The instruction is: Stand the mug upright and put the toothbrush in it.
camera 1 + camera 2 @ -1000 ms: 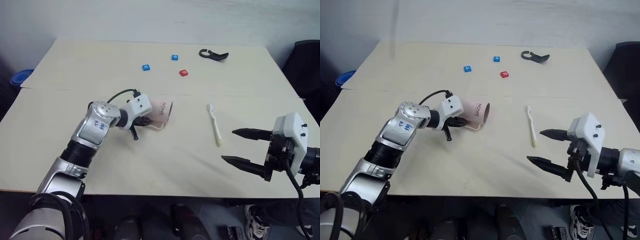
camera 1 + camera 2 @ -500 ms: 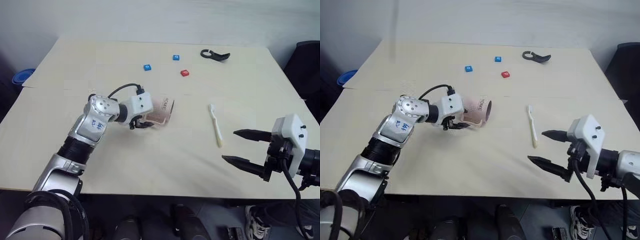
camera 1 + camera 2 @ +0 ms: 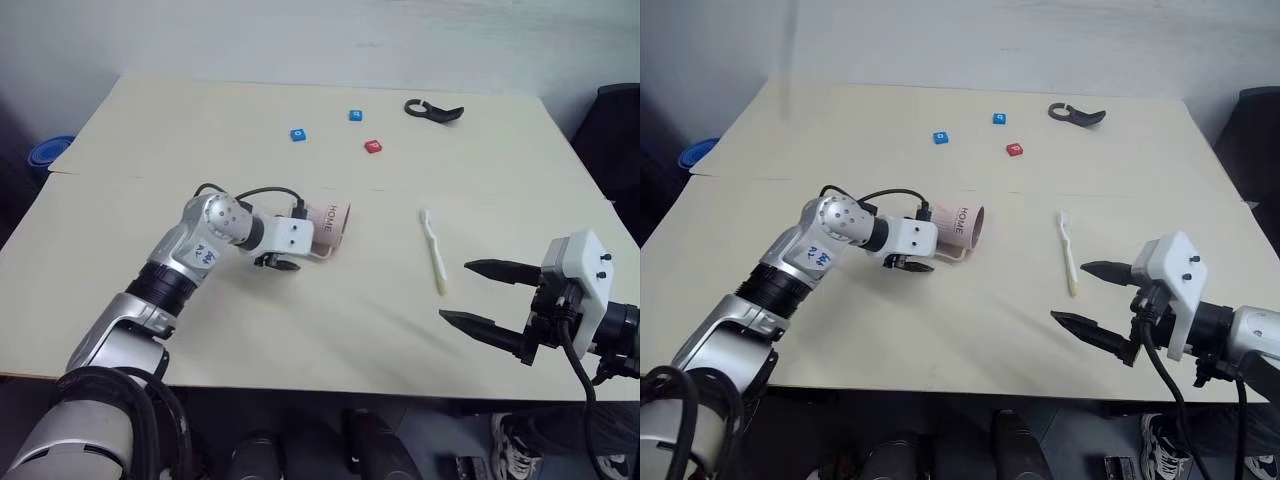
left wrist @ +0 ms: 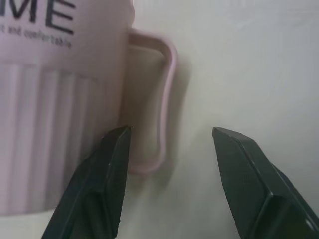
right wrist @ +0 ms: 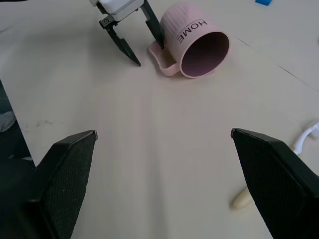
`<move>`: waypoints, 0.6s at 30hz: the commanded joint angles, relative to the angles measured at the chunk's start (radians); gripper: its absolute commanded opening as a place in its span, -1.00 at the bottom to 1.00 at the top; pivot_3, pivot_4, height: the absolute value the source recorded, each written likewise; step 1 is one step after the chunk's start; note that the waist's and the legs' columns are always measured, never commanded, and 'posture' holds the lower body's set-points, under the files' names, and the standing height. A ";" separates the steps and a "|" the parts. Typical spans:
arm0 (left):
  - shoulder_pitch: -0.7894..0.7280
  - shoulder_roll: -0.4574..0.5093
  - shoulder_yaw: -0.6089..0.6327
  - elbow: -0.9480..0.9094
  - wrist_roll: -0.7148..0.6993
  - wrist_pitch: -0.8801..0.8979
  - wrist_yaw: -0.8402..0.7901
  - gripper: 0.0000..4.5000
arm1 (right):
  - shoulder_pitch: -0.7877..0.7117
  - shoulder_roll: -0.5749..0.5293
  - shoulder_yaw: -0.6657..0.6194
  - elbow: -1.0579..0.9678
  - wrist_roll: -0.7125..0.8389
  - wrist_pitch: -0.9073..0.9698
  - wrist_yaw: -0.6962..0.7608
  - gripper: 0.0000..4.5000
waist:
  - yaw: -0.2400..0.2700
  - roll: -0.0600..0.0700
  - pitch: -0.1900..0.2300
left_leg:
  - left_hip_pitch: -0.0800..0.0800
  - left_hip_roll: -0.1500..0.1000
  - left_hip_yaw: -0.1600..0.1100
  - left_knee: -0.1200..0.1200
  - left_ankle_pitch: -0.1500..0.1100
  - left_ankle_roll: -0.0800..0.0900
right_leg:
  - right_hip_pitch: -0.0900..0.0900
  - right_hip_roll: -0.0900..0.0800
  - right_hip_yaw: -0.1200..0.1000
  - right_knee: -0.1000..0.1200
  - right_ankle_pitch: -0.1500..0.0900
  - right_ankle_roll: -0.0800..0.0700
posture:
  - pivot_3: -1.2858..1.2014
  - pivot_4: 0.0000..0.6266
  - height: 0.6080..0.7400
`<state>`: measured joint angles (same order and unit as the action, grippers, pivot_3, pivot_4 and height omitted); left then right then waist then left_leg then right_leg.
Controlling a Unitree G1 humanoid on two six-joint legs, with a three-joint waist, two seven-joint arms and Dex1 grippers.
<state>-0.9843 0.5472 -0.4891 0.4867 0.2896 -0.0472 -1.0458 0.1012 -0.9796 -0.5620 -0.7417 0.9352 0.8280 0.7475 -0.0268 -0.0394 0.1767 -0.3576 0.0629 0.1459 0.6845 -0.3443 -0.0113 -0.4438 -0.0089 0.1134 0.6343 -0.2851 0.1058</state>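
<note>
The pink mug [image 3: 327, 226] lies on its side near the middle of the table [image 3: 150, 140], with its open mouth facing the robot's right and its loop handle flat on the tabletop. The left gripper [image 5: 147, 46] is right at the mug's handle side — its two black fingers are spread apart, one on each side of the handle. One finger [image 4: 107, 169] sits just beside the mug's ribbed wall, and nothing is squeezed between them. The toothbrush [image 3: 432, 250] lies flat on the table to the mug's right, well apart from it. The right gripper [image 3: 478, 294] hangs near the front edge of the table, close to the toothbrush's handle end — fingers wide open, holding nothing.
</note>
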 commanded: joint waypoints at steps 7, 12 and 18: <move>-0.099 -0.095 -0.014 0.211 0.040 -0.070 -0.050 -0.20 | 0.007 0.006 -0.057 -0.048 0.045 -0.012 -0.038 1.00 | 0.000 -0.001 -0.001 | 0.000 -0.001 0.000 0.001 -0.003 0.006 | 0.001 0.000 0.000 0.000 0.000 0.001 | 0.03 -0.52 1.00; -0.103 -0.093 -0.001 0.223 0.027 -0.082 -0.116 -0.84 | 0.021 -0.003 -0.083 -0.057 0.055 -0.010 -0.042 1.00 | -0.001 -0.001 -0.001 | 0.000 0.000 -0.001 0.001 -0.003 0.006 | 0.000 0.000 0.000 0.000 0.000 0.001 | 0.03 -0.52 1.00; -0.104 -0.101 0.054 0.222 -0.017 -0.092 -0.126 -0.98 | 0.026 -0.018 -0.110 -0.049 0.066 -0.003 -0.033 1.00 | -0.001 -0.001 -0.001 | 0.000 0.000 -0.001 0.001 -0.003 0.006 | 0.000 0.000 0.000 0.001 0.000 0.001 | 0.03 -0.52 1.00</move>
<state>-1.0909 0.4519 -0.4554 0.7174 0.3044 -0.1408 -1.1562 0.1257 -0.9795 -0.6379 -0.7782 0.9870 0.8293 0.7075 -0.0279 -0.0405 0.1759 -0.3574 0.0627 0.1448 0.6851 -0.3471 -0.0050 -0.4433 -0.0091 0.1138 0.6350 -0.2847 0.1066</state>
